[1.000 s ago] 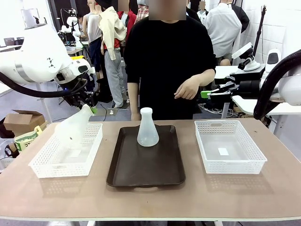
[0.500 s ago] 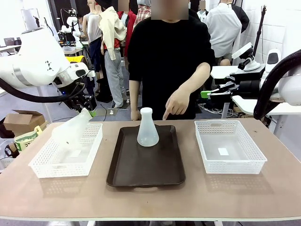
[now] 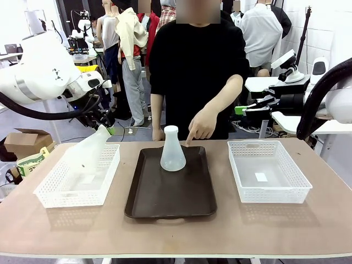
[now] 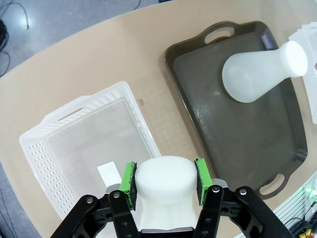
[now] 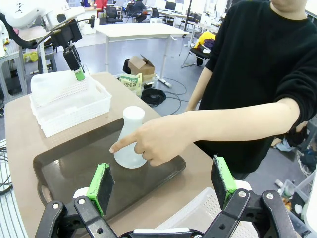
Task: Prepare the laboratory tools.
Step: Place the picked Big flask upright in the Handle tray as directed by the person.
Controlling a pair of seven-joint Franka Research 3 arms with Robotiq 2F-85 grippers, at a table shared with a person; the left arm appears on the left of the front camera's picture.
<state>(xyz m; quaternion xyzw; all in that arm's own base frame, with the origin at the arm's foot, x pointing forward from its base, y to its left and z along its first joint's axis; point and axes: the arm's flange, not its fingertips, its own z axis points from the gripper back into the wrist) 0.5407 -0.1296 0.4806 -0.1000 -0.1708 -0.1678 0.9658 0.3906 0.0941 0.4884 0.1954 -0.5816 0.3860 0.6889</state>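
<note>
left gripper (image 4: 164,181) clenched on neck of frosted-white conical flask (image 3: 87,151), we tilt it base-down over white mesh basket (image 3: 52,193) at table's left edge | second frosted flask (image 3: 172,149) upright at brown tray's (image 3: 170,201) far edge, person's hand (image 3: 202,124) pointing | right gripper (image 5: 163,182) released, wide

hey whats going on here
The left gripper is shut on the neck of one frosted flask, holding it tilted over the left basket. A second flask stands upright on the brown tray, and the person's hand points at it. The right gripper is open.
</note>
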